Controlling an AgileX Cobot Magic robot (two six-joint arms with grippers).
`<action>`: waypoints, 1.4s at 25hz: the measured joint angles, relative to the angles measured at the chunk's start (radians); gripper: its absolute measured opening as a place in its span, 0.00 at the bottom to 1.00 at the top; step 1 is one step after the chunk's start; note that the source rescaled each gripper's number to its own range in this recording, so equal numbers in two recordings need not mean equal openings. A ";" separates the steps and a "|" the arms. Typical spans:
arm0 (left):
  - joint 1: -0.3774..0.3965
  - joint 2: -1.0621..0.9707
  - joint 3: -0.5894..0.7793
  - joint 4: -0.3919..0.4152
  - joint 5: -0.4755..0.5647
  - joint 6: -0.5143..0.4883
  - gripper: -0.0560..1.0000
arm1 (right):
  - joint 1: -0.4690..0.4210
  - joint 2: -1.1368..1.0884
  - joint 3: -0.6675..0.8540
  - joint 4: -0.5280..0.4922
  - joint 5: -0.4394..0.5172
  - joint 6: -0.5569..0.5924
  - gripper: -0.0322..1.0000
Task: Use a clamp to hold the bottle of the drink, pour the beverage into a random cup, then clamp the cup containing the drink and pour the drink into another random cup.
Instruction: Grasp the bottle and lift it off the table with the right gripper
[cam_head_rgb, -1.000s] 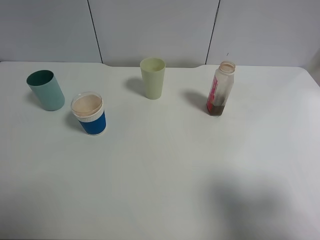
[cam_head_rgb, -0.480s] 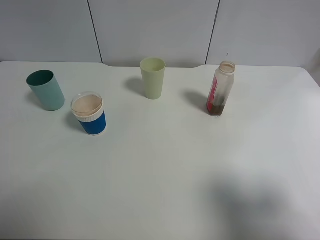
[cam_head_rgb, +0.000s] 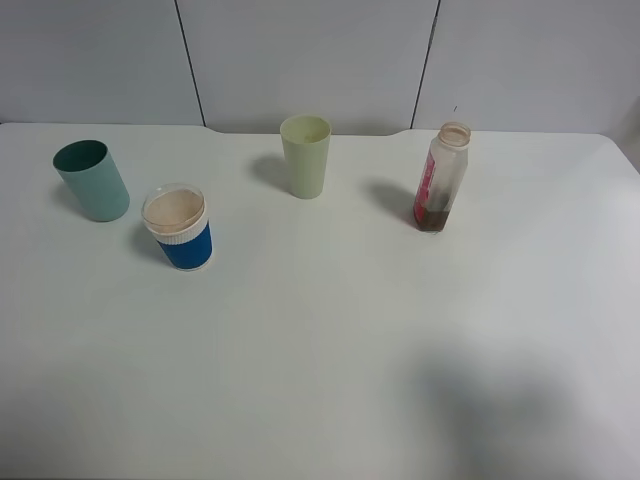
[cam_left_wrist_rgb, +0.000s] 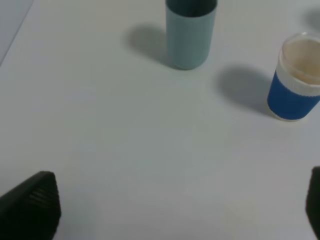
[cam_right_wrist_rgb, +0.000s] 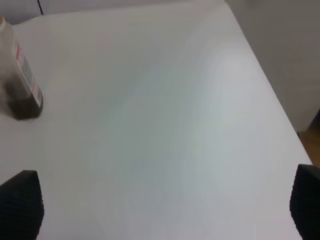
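The bottle (cam_head_rgb: 441, 178) stands upright at the back right of the white table, uncapped, red label down one side, with a little brown beverage (cam_head_rgb: 433, 220) at its bottom; the right wrist view shows the bottle (cam_right_wrist_rgb: 21, 85) too. A pale yellow-green tumbler (cam_head_rgb: 305, 155) stands at the back middle. The short blue cup (cam_head_rgb: 179, 228) with a white band stands front left, and the same blue cup (cam_left_wrist_rgb: 296, 80) appears in the left wrist view. My left gripper (cam_left_wrist_rgb: 175, 205) and right gripper (cam_right_wrist_rgb: 165, 210) are both open, holding nothing, well short of these things. Neither arm shows in the high view.
A dark teal tumbler (cam_head_rgb: 91, 180) stands at the far left, also seen as the teal tumbler (cam_left_wrist_rgb: 190, 31) by the left wrist. The table's right edge (cam_right_wrist_rgb: 280, 115) runs close to the right gripper. A grey panelled wall (cam_head_rgb: 320, 60) backs the table.
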 joint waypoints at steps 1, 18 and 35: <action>0.000 0.000 0.000 0.000 0.000 0.000 1.00 | 0.000 0.000 -0.008 0.000 -0.036 0.000 1.00; 0.000 0.000 0.000 0.000 0.000 0.000 1.00 | 0.000 0.221 -0.025 0.024 -0.539 -0.001 1.00; 0.000 0.000 0.000 0.000 0.000 0.000 1.00 | 0.000 0.584 -0.025 0.024 -0.733 -0.001 1.00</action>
